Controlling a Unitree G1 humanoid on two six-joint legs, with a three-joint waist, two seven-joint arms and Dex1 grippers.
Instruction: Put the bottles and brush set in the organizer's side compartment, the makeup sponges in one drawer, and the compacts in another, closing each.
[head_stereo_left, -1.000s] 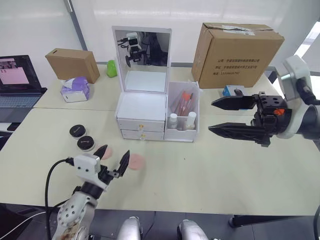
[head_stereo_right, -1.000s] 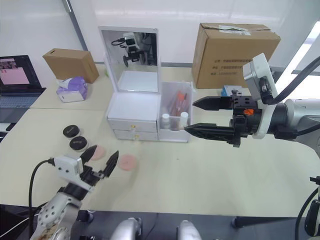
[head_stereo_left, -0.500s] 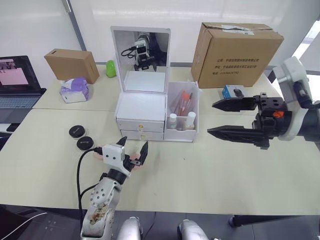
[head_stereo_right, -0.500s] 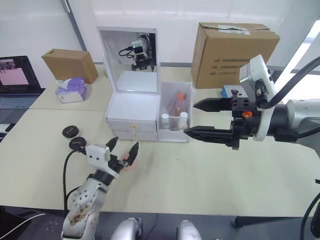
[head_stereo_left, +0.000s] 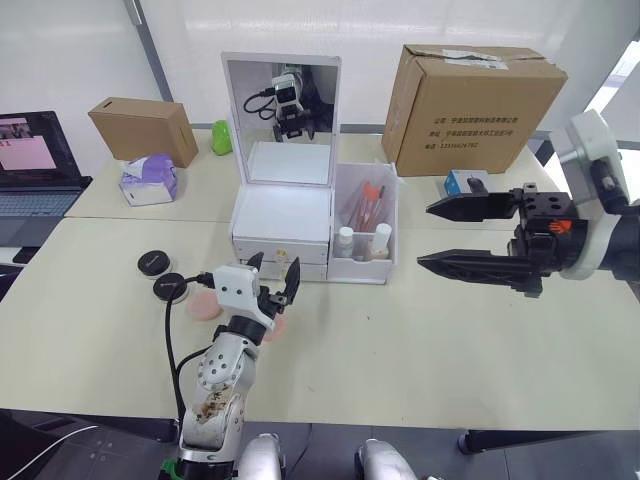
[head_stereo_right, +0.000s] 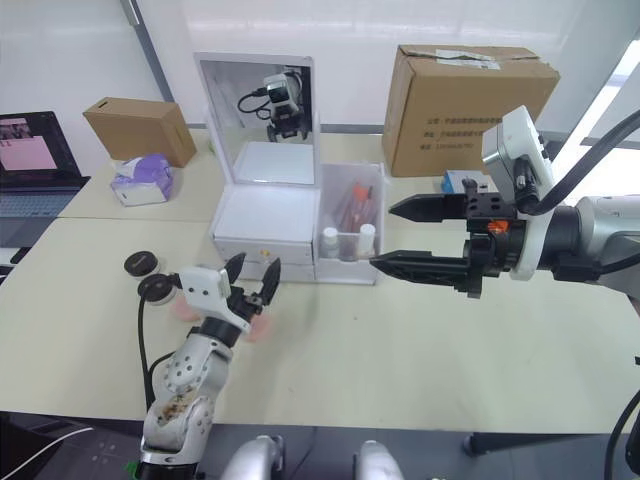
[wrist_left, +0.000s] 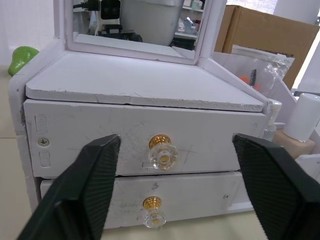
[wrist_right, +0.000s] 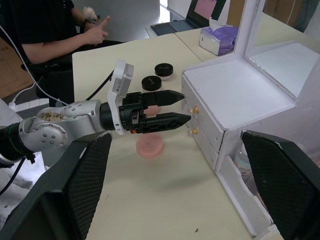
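While I am holding my left tool wide apart just in front of the organizer, its two black fingers are flanking the gold-and-glass knob of the top drawer without touching it. Both drawers are sitting shut, the lower drawer with its own knob right beneath the upper one, so I cannot tell what is lying inside either. Above them the lid with the mirror is standing upright.

On the organizer's right side, the side compartment is carrying its load: two white-capped bottles are standing at the front, and the brush set in its clear wrapper is leaning behind them.

Two pink sponges are lying on the desk beside my left arm, one toward the compacts and the other partly under my wrist. Two round black compacts are resting farther left, one behind the other, both well apart from the organizer.

I am hanging my right tool in the air to the right of the side compartment, fingers wide apart and gripping nothing. Behind it a big cardboard box is sitting on the desk. In the right wrist view, a person's hand is showing by the far edge of the desk.
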